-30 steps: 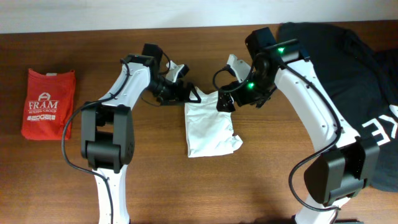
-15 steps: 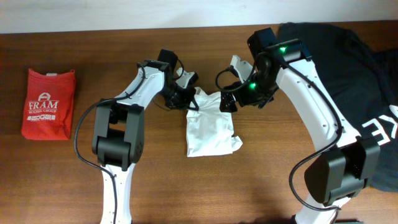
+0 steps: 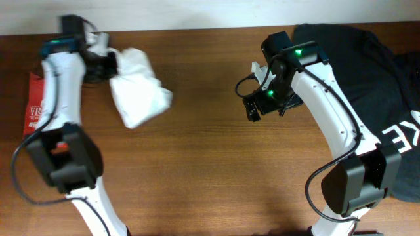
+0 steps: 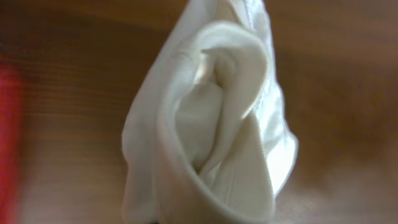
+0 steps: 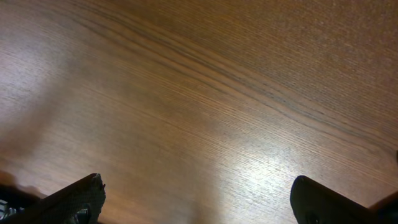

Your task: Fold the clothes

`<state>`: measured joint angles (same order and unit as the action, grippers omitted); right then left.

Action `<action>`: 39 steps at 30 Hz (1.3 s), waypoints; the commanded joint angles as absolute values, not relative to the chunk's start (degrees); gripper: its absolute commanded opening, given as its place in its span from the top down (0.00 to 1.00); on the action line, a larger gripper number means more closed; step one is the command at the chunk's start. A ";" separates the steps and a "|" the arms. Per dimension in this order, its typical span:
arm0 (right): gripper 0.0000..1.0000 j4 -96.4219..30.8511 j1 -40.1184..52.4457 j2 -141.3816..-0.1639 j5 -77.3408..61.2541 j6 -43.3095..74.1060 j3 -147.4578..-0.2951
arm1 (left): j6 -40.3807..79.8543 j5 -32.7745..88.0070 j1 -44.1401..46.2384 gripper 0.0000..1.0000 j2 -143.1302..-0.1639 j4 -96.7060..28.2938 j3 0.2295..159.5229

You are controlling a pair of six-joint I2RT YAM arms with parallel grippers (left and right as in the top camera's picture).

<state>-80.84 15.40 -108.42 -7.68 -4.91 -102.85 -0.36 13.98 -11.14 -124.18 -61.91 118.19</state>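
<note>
The clothes (image 3: 138, 92), a folded and wrinkled white T-shirt, hang as a bundle over the table's far left. My left gripper (image 3: 110, 65) is shut on their upper edge. In the left wrist view the white cloth (image 4: 211, 124) fills the middle of the frame and hides the fingers. My right gripper (image 3: 254, 108) stands open over bare wood right of centre. In the right wrist view its two dark fingertips (image 5: 81, 196) are far apart, and the gripper (image 5: 199, 199) has nothing between them.
A red shirt (image 3: 33, 111) with white print lies at the far left, partly hidden by my left arm; it shows as a red blur (image 4: 7, 137) at the left wrist view's edge. A large black shirt (image 3: 374, 72) covers the right side of the wooden table (image 3: 197, 170).
My left gripper shut on the white T-shirt and swung it from the table's centre to the far left. The right gripper stayed open and drew back slightly.
</note>
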 commanded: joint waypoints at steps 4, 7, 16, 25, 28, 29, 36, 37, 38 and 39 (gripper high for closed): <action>0.01 -81.01 15.22 -108.57 -6.35 -4.80 -102.91 | 0.97 9.82 -21.10 1.00 -122.10 -58.15 118.74; 0.01 -80.99 15.22 -108.57 -6.37 -4.80 -102.91 | 5.04 9.80 -24.91 1.00 -121.99 -56.16 118.74; 0.01 -80.99 15.22 -108.57 -6.37 -3.97 -102.91 | 14.61 8.95 -30.61 1.00 -121.99 -55.99 118.74; 0.02 -80.99 15.22 -108.57 -6.37 -3.97 -102.91 | 15.90 8.93 -31.79 1.00 -122.02 -56.03 118.74; 0.01 -80.99 15.22 -108.57 -6.37 -3.97 -102.91 | 15.88 8.97 -31.79 0.99 -121.99 -56.18 118.74; 0.01 -81.01 15.25 -108.57 -6.37 -3.97 -102.91 | 15.86 8.95 -31.79 0.99 -121.99 -56.21 118.74; 0.01 -81.01 15.22 -108.57 -6.37 -3.97 -102.91 | 15.86 8.95 -31.79 0.98 -121.99 -56.23 118.74; 0.01 -80.99 15.22 -108.57 -6.37 -3.97 -102.91 | 15.88 8.95 -31.79 0.98 -122.02 -56.23 118.74; 0.01 -80.99 15.22 -108.57 -6.35 -3.97 -102.91 | 15.88 8.93 -31.79 0.98 -122.02 -56.18 118.74; 0.01 -81.01 15.22 -108.57 -6.37 -3.97 -102.91 | 15.88 8.93 -32.01 0.98 -122.02 -56.16 118.74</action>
